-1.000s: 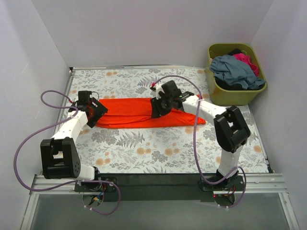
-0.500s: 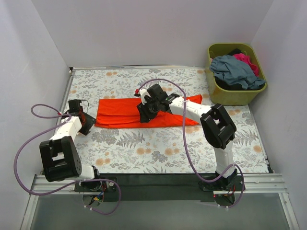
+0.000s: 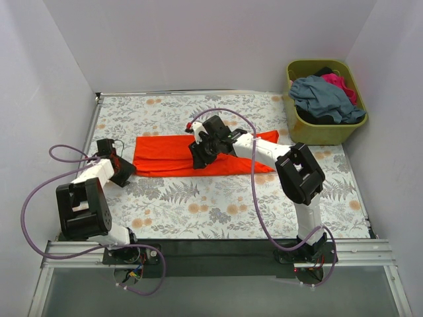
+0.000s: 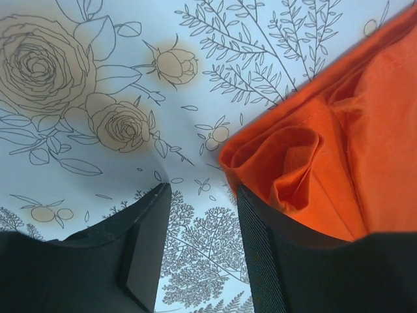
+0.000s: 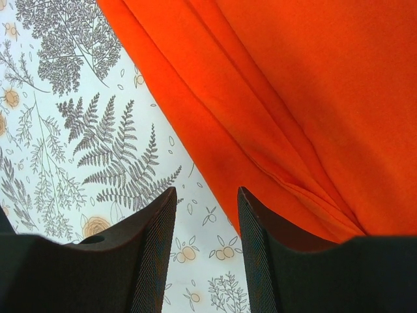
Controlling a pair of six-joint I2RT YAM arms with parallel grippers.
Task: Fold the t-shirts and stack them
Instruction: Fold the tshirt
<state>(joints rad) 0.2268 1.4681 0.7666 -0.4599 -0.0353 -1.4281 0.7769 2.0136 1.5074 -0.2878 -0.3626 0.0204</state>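
Observation:
A bright orange-red t-shirt (image 3: pixel 165 155) lies folded into a long strip across the middle of the floral table. My left gripper (image 3: pixel 122 170) sits low by the strip's near-left corner. In the left wrist view it (image 4: pixel 202 189) is open over bare table, and the shirt's rolled corner (image 4: pixel 293 163) lies just outside its right finger. My right gripper (image 3: pixel 200 153) is over the strip's middle. In the right wrist view it (image 5: pixel 206 190) is open above bare table at the shirt's near edge (image 5: pixel 260 150). More t-shirts, grey-blue (image 3: pixel 324 96), magenta-pink (image 3: pixel 342 82) and dark (image 3: pixel 324 120), are heaped in the basket.
An olive-green plastic basket (image 3: pixel 297 129) stands at the back right corner, against the right wall. White walls close in the table on three sides. The right arm's forearm (image 3: pixel 264 150) lies across the strip's right half.
The left gripper let go of the shirt's left end, narrowed its jaws and drew back to the left. The right gripper slid left along the strip.

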